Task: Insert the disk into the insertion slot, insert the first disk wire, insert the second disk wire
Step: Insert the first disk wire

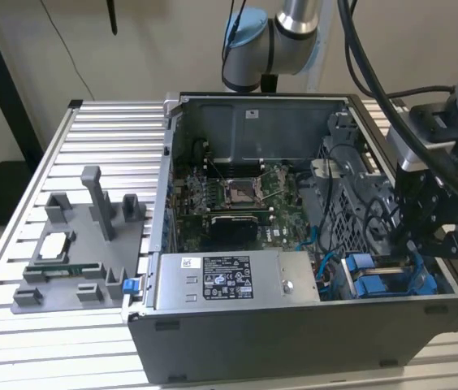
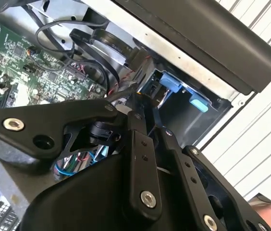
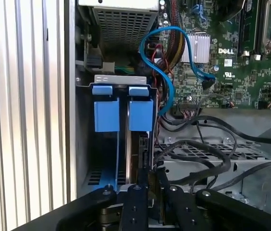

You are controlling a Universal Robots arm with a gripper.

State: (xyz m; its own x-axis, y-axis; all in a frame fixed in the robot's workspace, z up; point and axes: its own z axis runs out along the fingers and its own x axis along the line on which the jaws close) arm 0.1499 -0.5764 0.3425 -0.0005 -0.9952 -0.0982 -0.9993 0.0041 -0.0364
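Note:
The disk [image 3: 140, 115] stands in its blue carrier frame inside the insertion slot of the grey drive cage [image 3: 84, 144], beside a second blue-framed carrier [image 3: 105, 115]. In the exterior view the blue frames [image 1: 373, 284] sit in the case's front corner on that view's right. My gripper [image 3: 152, 185] hangs right over the disk's edge, fingers drawn close together on a dark wire connector. In the second wrist view the gripper [image 2: 145, 108] points at the blue tabs [image 2: 170, 83], and a black wire [image 2: 121, 91] runs to its tips. The gripper [image 1: 425, 244] reaches down into the case.
Loose black cables [image 3: 207, 149] lie over the perforated cage beside the gripper. A blue cable [image 3: 174, 57] loops from the motherboard [image 1: 237, 195]. The labelled power-supply box [image 1: 237, 280] lines the case front. A grey fixture tray [image 1: 75, 252] sits on the slatted table at the exterior view's left.

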